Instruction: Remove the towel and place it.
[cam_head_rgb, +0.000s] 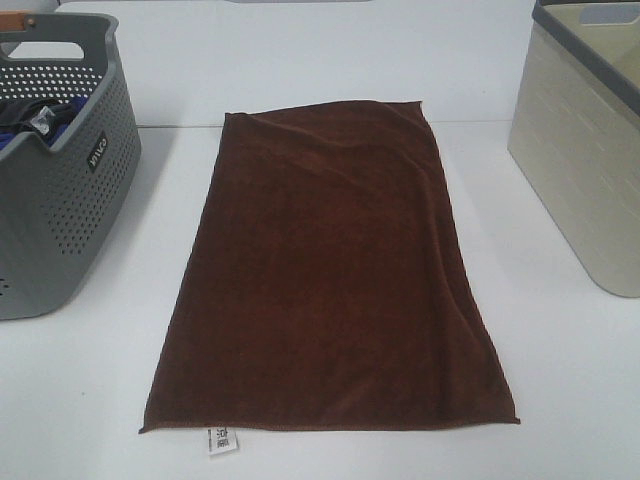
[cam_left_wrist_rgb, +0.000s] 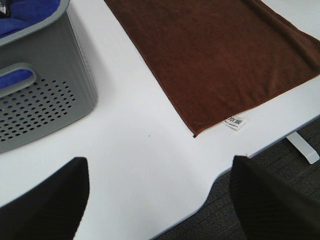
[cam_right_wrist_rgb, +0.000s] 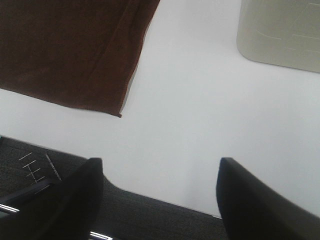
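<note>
White surface (cam_head_rgb: 90, 400) w/ towel (cam_head_rgb: 330, 280) spread flat; left hand (cam_left_wrist_rgb: 157, 200) & right hand (cam_right_wrist_rgb: 160, 200) both wide, empty. Risk: flat plush corner slips the pinch.

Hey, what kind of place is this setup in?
Probably a lab or test bench staged as a laundry corner, not a real home. A brown towel lies flat on a bare white table, between a grey perforated basket holding clothes and a beige bin.

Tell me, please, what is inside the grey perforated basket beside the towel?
Blue and dark cloth shows at the top of the grey basket; anything deeper is hidden by its walls.
</note>
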